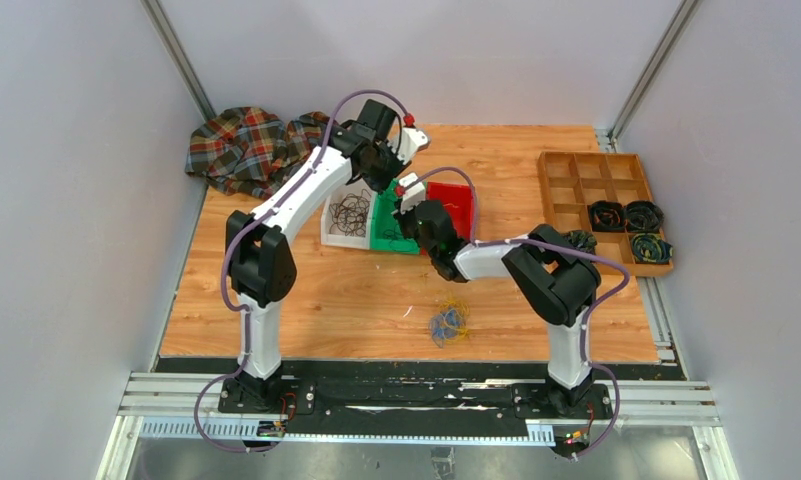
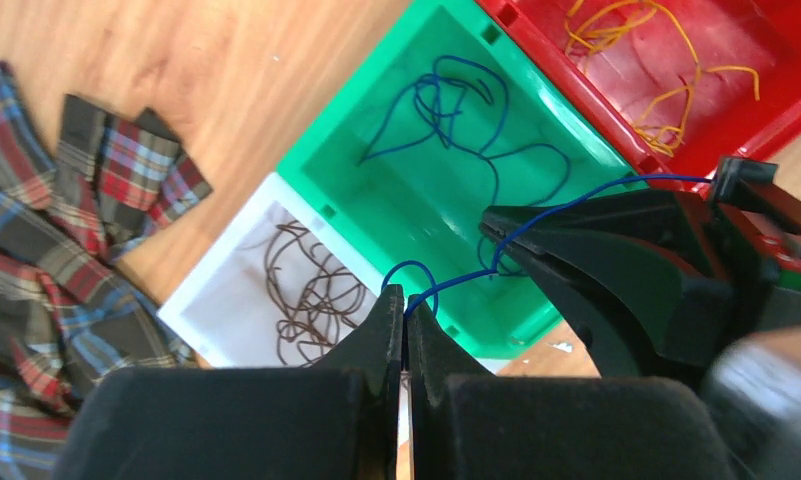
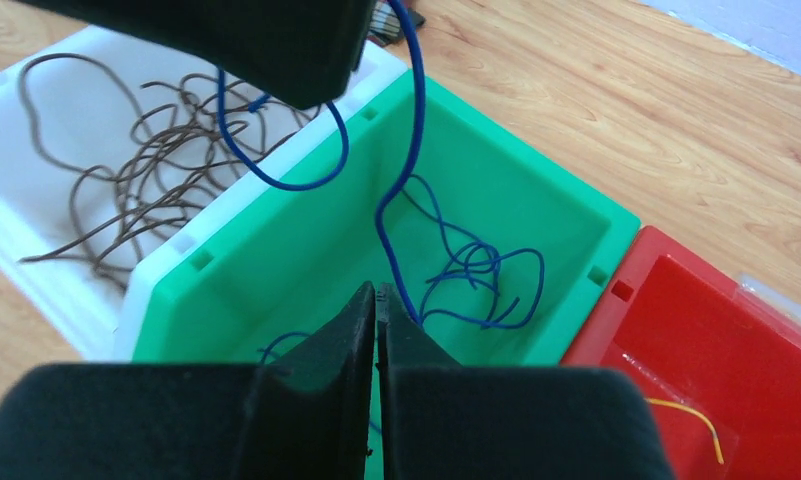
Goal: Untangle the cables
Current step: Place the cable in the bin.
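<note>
Above the green plastic bin [image 3: 266, 230], the left pincer [image 2: 404, 300] and right pincer [image 3: 376, 295] both clamp one thin blue wire [image 3: 413, 120]; a snagged release could fling it outside. The multicoloured wire clump [image 1: 448, 322] lies on the wooden surface [image 1: 356, 290].

My left arm [image 1: 306, 185] and right arm [image 1: 481, 260], seen from above: white link shells between bulky black joint housings, a purple cable [image 1: 374, 93] looping along each, a red knob [image 1: 409, 119] at each wrist, black wedge-shaped fingers [image 2: 381, 345], black base plates [image 1: 244, 396].

I could read no text in any view. No label, brand, number or sign was legible to me.
</note>
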Controlling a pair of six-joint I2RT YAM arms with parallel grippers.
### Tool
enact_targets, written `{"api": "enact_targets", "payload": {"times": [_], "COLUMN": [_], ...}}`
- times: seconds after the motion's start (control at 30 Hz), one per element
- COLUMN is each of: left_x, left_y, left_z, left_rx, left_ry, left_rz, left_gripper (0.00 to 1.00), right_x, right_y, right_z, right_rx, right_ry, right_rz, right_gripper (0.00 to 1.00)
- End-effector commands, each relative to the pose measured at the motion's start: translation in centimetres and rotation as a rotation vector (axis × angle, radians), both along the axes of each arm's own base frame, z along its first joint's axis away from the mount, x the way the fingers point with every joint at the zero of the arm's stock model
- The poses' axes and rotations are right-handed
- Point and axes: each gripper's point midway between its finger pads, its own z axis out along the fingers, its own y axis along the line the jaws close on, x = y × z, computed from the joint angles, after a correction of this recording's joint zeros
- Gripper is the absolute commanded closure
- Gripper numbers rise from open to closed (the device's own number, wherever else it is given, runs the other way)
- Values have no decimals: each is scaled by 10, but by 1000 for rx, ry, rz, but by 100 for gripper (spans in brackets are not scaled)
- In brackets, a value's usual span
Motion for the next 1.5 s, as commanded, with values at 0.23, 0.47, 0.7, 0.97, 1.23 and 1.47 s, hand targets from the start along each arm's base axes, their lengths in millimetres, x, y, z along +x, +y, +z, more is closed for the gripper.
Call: {"api": "enact_targets", "payload": {"times": [0.23, 0.47, 0.7, 0.97, 1.23, 1.47], "left_x": [5, 15, 13, 9, -4, -32], "left_y": [-4, 0, -16, -28, -22, -26], "left_z": [-21, -34, -51, -79, -58, 2], "left_rx": [-33, -12, 12, 17, 56, -11], "left_ry": [26, -9, -18, 21, 12, -17], "left_rz": [93, 130, 95, 80, -24, -165], "left_gripper": [100, 99, 99, 99, 32, 9], "right_x": [-67, -105, -127, -142, -150, -151], "right_y": [-17, -51, -89, -108, -112, -116], "right_z": [85, 114, 117, 108, 122, 117], "right_rx": [243, 356, 369, 380, 399, 381], "right_ry": [-64, -93, -100, -76, -82, -66], "right_rz": [169, 152, 78, 42, 58, 41], "right_gripper": [43, 36, 39, 41, 41, 40]}}
